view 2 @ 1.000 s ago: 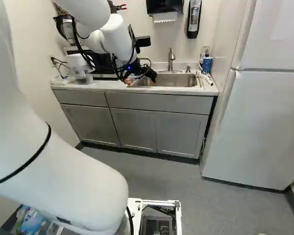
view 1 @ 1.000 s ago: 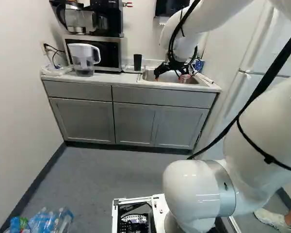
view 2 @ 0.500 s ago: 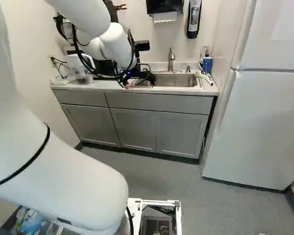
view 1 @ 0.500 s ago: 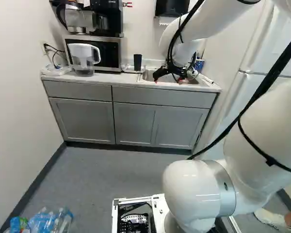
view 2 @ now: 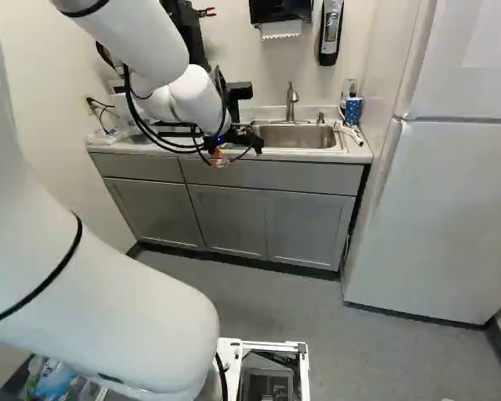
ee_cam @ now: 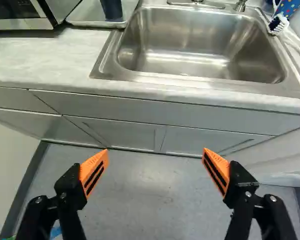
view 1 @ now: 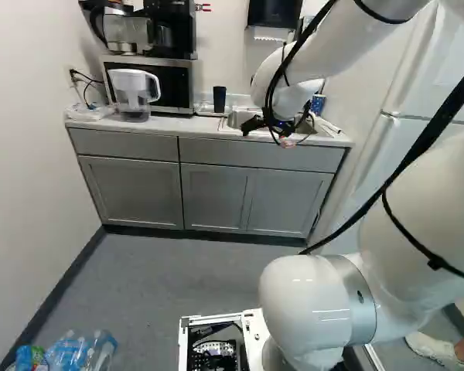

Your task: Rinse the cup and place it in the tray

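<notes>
The gripper (view 1: 267, 137) hangs just in front of the counter's front edge, near the sink, in the left base view. Seen from the wrist, the gripper (ee_cam: 155, 152) is wide open, its orange pads far apart and only floor and cabinet fronts showing between them. A dark cup (view 1: 220, 99) stands in the tray (ee_cam: 92, 22), left of the sink in the left base view. The wrist view catches only the lower part of that cup (ee_cam: 112, 10), ahead of the gripper. The metal sink basin (ee_cam: 180, 45) beside the tray shows nothing inside.
The counter (ee_cam: 55, 60) bears a microwave (view 1: 170, 85) and a white-handled pitcher (view 1: 135, 93). A faucet (view 2: 291, 100) rises behind the sink; a blue patterned cup (view 2: 352, 109) and a brush (ee_cam: 278, 24) are beside it. The fridge (view 2: 442, 217) stands to the right.
My arm has drawn back from over the sink to in front of the counter edge, the gripper staying open. The cup and tray have not moved, nor has the base.
</notes>
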Motion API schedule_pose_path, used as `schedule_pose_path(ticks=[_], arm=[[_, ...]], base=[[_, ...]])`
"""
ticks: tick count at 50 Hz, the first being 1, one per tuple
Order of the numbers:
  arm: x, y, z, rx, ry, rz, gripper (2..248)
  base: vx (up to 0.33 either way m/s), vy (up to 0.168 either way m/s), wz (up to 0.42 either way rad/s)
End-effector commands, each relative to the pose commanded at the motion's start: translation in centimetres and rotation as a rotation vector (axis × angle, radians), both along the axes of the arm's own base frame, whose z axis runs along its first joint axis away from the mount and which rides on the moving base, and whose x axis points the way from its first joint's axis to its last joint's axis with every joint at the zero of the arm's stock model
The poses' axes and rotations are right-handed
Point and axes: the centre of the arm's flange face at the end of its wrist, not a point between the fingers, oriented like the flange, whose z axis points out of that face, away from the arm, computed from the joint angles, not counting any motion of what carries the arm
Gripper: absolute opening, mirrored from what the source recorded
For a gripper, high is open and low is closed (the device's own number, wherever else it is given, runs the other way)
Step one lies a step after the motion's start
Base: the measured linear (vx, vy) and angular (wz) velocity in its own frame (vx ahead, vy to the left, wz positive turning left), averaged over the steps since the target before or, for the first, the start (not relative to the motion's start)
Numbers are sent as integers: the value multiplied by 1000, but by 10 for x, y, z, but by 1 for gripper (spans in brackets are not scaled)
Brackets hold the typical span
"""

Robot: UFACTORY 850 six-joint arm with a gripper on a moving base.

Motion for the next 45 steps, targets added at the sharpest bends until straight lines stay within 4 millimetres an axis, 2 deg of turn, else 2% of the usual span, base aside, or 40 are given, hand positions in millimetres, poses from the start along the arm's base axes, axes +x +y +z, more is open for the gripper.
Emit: schedule_pose_path(ticks=[21, 45], arm=[[-22, 8, -44, 3, -90, 16, 247], [-61, 17, -97, 7, -208, 33, 247]], base=[[0, 0, 0], [0, 0, 0]])
